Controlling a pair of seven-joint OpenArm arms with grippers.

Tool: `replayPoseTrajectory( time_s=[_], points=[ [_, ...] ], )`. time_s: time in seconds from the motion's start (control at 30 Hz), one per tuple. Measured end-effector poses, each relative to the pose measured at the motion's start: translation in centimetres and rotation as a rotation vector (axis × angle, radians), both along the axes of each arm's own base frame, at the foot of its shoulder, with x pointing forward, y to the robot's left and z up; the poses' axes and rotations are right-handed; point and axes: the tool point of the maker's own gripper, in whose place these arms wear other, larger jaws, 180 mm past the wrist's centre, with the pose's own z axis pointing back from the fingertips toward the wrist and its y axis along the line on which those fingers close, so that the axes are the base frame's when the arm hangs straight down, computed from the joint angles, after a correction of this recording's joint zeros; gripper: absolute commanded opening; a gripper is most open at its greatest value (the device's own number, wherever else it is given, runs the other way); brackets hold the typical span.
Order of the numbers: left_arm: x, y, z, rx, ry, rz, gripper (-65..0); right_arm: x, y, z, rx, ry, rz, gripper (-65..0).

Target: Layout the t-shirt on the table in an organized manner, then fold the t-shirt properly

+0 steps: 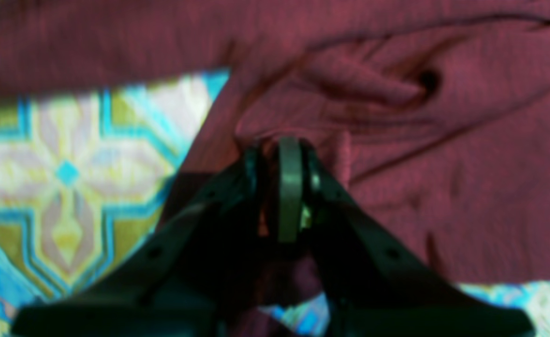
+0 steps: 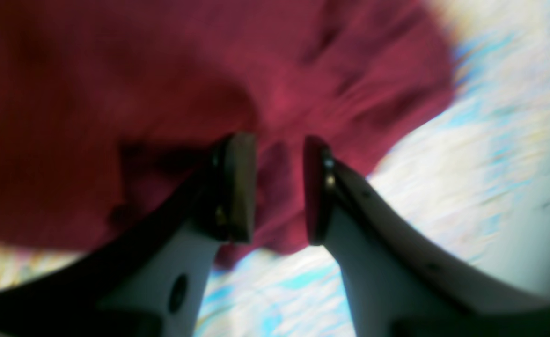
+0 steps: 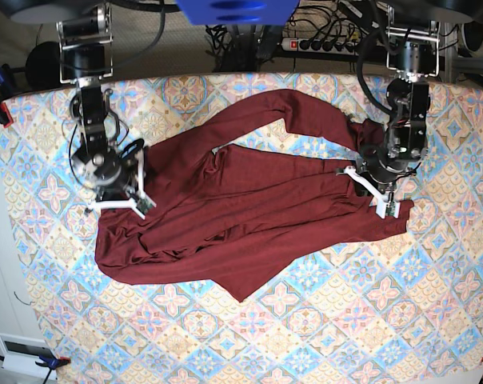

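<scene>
Patterned cloth in pastel blue, pink and cream diamond tiles is covering the table, and only the base view is showing its full spread, with cables and a power strip lying beyond its left edge. That same view is showing the whole t-shirt: dark maroon, plain, lying rumpled across the middle of the table, one long sleeve arching toward the far side and a pointed corner of fabric reaching toward the near edge.

The left wrist view is giving what the base view cannot: the left gripper is pinching a small ridge of maroon fabric, its jaws nearly together, with creases radiating away from the pinch and tiled cloth showing at the left. In the base view this gripper is sitting at the shirt's edge on that view's right.

The right wrist view, blurred, is showing the right gripper with its jaws parted to a moderate gap over maroon cloth, nothing clamped between the pads. In the base view it is hanging at the shirt's opposite end.
</scene>
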Motion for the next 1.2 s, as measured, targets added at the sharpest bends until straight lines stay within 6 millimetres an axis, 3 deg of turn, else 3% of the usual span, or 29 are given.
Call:
replayPoseTrajectory(
  time_s=[0.13,0.23,0.33,0.47,0.53,0.73,0.93,1.03,1.2],
  points=[
    [-1.3,-0.2,-0.7,0.069,-0.018,-0.085,-59.2,-1.1,1.2,-0.5,0.015,0.004,0.033,-48.5],
    [-2.2,0.0,-1.1,0.106,-0.01,-0.133,-59.2,-2.9,3.5,-2.0,0.064,0.064,0.087,-48.5],
    [-3.3,0.4,-1.4,0.119,-0.023,-0.151,-59.3,-3.3,5.3,-2.4,0.114,0.078,0.115,-48.5],
    [-4.6,1.3,-1.7,0.121,-0.018,-0.161,-60.6,-3.4,5.5,-3.3,0.115,0.098,0.125,-48.5],
    [-5.3,1.4,-1.9,0.118,-0.019,-0.16,-64.5,-3.5,5.3,-3.8,0.114,0.111,0.116,-48.5],
    [-7.2,1.9,-2.0,0.13,-0.017,-0.175,-65.0,-3.9,4.4,-4.7,0.131,0.156,0.087,-49.0],
    [-11.3,0.7,-1.9,0.156,0.012,-0.216,-65.0,-5.2,3.2,-5.2,0.169,0.149,0.091,-54.2],
    [-12.1,0.8,-2.1,0.156,0.021,-0.217,-65.0,-5.9,2.3,-5.3,0.166,0.159,0.097,-54.3],
    [-14.0,0.5,-2.2,0.138,-0.016,-0.212,-65.0,-7.2,-0.8,-5.3,0.208,0.153,0.002,-54.3]
  ],
)
